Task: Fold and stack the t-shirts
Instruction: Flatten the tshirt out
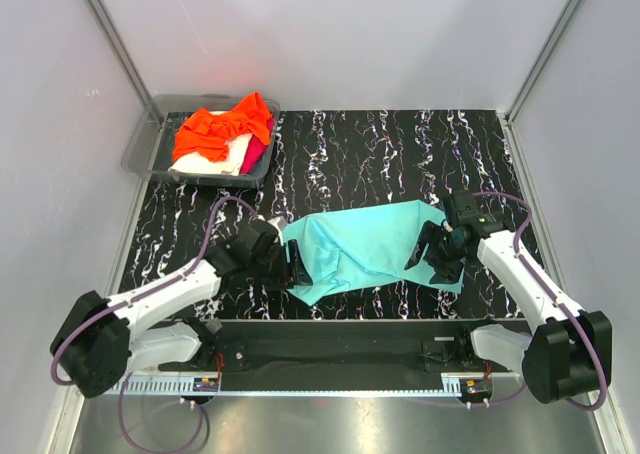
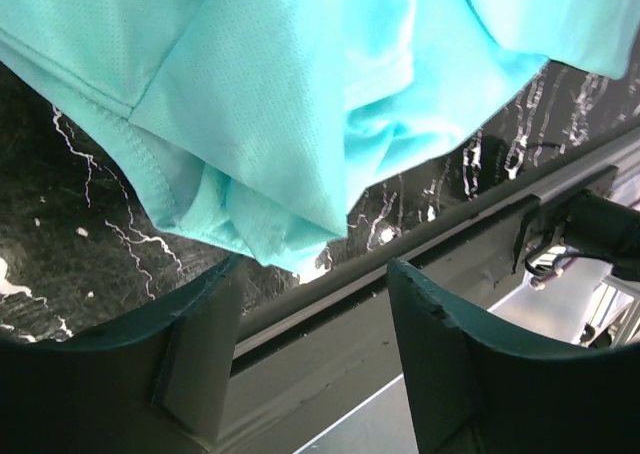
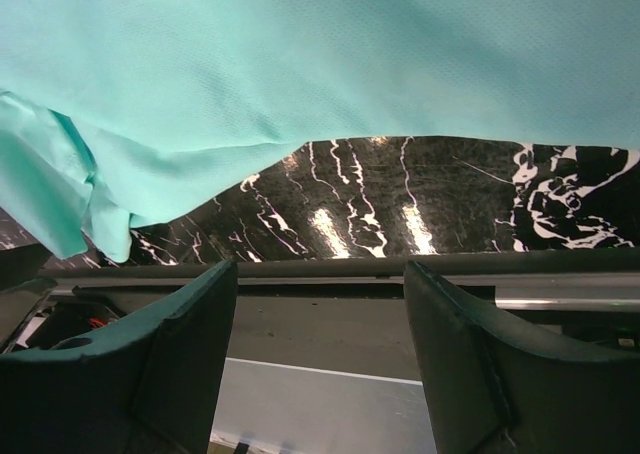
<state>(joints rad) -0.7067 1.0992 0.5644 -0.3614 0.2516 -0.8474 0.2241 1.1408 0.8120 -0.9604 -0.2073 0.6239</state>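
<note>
The turquoise t-shirt (image 1: 365,246) lies crumpled and partly folded on the black marbled mat, near the front edge. My left gripper (image 1: 293,264) is at its left end, open and empty. In the left wrist view the shirt's hem and folds (image 2: 280,94) hang just beyond the gripper (image 2: 315,269). My right gripper (image 1: 428,256) is at the shirt's right end, open and empty. In the right wrist view the cloth (image 3: 320,54) spreads beyond the gripper (image 3: 320,269). The orange t-shirt (image 1: 220,129), cream-white t-shirt (image 1: 232,160) and magenta t-shirt (image 1: 256,152) lie heaped in the tray.
The grey plastic tray (image 1: 143,152) stands at the back left corner. The black marbled mat (image 1: 400,154) covers the table. White walls close the left, back and right sides. The metal front rail (image 3: 400,279) runs just below the shirt.
</note>
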